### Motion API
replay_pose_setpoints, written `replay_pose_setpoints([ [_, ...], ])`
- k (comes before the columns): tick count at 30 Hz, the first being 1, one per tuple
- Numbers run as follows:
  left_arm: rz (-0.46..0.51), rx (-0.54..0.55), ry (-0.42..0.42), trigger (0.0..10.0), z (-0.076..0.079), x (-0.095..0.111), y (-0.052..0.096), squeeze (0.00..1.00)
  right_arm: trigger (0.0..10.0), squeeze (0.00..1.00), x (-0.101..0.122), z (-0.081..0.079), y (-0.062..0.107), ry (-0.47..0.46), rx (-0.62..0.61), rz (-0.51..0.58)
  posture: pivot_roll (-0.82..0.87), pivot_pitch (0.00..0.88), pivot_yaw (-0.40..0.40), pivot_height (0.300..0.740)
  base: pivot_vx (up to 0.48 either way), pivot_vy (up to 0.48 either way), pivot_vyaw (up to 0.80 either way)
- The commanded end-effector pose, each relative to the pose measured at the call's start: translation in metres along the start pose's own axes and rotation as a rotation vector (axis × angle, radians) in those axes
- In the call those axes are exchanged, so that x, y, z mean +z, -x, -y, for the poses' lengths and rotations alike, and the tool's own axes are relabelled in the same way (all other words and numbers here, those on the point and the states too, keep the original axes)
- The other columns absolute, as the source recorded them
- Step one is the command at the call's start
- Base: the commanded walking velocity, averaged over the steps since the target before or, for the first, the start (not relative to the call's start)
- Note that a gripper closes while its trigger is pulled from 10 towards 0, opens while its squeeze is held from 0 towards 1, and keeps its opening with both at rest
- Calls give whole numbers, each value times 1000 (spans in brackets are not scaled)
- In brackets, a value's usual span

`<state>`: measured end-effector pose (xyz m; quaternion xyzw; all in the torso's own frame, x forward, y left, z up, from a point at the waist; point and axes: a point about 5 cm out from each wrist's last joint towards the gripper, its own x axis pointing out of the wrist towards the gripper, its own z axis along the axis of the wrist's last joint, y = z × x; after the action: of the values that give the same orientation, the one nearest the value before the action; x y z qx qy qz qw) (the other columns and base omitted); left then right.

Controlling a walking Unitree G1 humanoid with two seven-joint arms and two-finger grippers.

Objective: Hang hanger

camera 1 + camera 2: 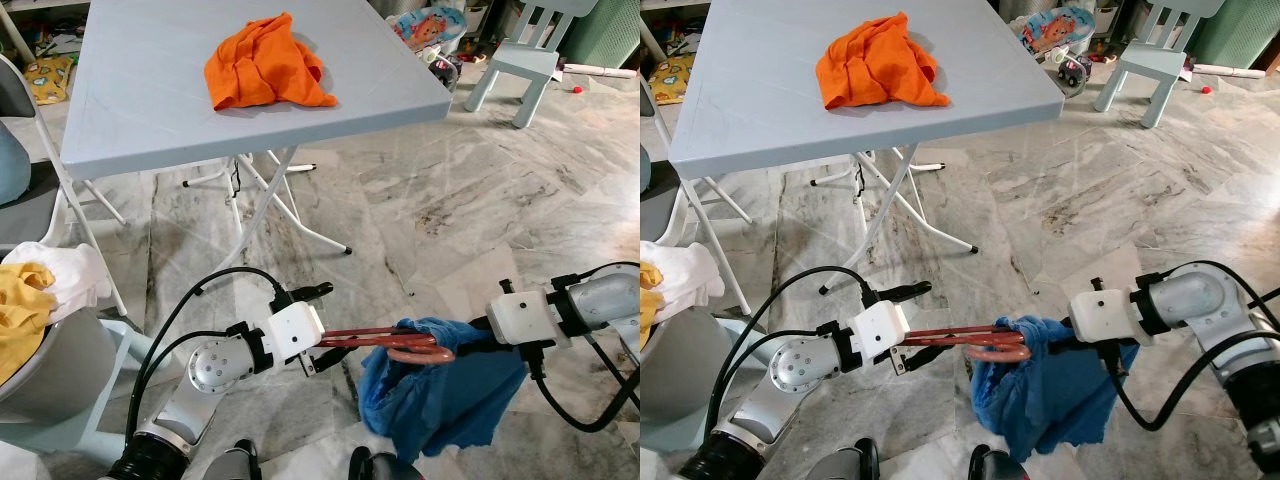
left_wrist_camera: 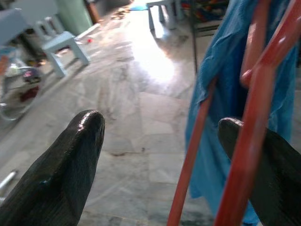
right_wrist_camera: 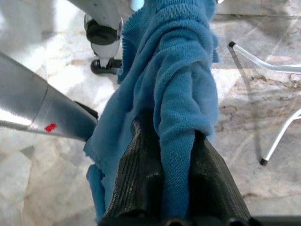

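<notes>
Right fingers [image 3: 164, 188] pinch blue cloth [image 3: 174, 94] on hanger [image 1: 385, 345].

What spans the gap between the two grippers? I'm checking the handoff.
In the eye views, the red hanger bridges it, running from the left gripper into the blue garment pinched by the right gripper.

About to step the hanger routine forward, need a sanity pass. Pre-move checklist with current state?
1. Right gripper pinching blue garment: ok, cloth bunched between its fingers.
2. Left gripper gripping red hanger: cannot tell; left wrist view shows its fingers apart around the bars.
3. Garment fully seated on hanger: not ok, bunched at one end.
4. Garment off the floor: ok.
5. Rail or hook to hang on: cannot tell.
</notes>
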<state>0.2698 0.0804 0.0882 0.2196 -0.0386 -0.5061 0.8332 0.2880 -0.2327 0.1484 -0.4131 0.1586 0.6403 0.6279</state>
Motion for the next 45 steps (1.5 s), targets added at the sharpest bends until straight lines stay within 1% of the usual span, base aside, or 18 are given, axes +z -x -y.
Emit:
replay_pose_setpoints([
  [1,5,-50,6,10000,8,0,-5,0,10000,0,16,9,3,53,-49,74,-29,167,-60,740,0,0,0],
  [2,11,-58,7,10000,9,1,-6,0,10000,0,18,10,1,63,-56,81,-29,167,-60,740,0,0,0],
  [3,19,-68,11,9686,9,2,-8,0,10000,0,21,12,-2,83,-66,85,-30,167,-61,740,0,0,0],
  [4,22,-71,14,9686,9,3,-9,0,10000,0,21,13,-2,91,-70,85,-29,166,-62,740,0,0,0],
  [5,27,-83,24,4353,10,4,-10,0,10000,0,23,16,-4,101,-83,90,-29,166,-62,740,0,0,0],
  [6,31,-91,30,4353,10,4,-11,0,10000,0,24,18,-5,107,-92,93,-29,166,-62,740,0,0,0],
  [7,36,-104,42,0,11,5,-11,0,10000,0,25,20,-7,108,-103,96,-29,166,-62,740,0,0,0],
  [9,40,-133,79,0,12,5,-11,0,10000,0,29,25,-13,119,-130,106,-30,164,-62,740,0,0,0],
  [10,40,-133,79,0,12,5,-11,0,10000,0,29,25,-13,119,-130,106,-30,164,-62,740,0,0,0],
  [12,39,-147,105,0,13,5,-11,0,10000,0,31,26,-18,123,-145,119,-27,162,-63,740,0,0,0],
  [19,23,-158,106,0,11,1,-8,0,10000,0,33,30,-23,114,-157,139,-23,162,-63,740,0,0,0],
  [24,19,-161,110,0,9,1,-7,0,10000,0,32,32,-22,112,-166,131,-23,162,-63,740,0,0,0],
  [30,2,-223,151,0,12,0,-3,0,10000,0,30,37,-21,118,-199,112,-22,162,-62,740,0,0,0],
  [37,-33,-261,155,0,13,-5,3,0,10000,0,28,43,-19,136,-244,92,-22,162,-62,740,0,0,0],
  [41,-57,-283,169,0,13,-7,6,0,10000,0,27,46,-18,145,-253,87,-22,162,-62,740,0,0,0],
  [45,-60,-284,169,0,13,-7,6,0,10000,0,27,47,-18,148,-253,87,-19,163,-63,740,0,0,0],
])
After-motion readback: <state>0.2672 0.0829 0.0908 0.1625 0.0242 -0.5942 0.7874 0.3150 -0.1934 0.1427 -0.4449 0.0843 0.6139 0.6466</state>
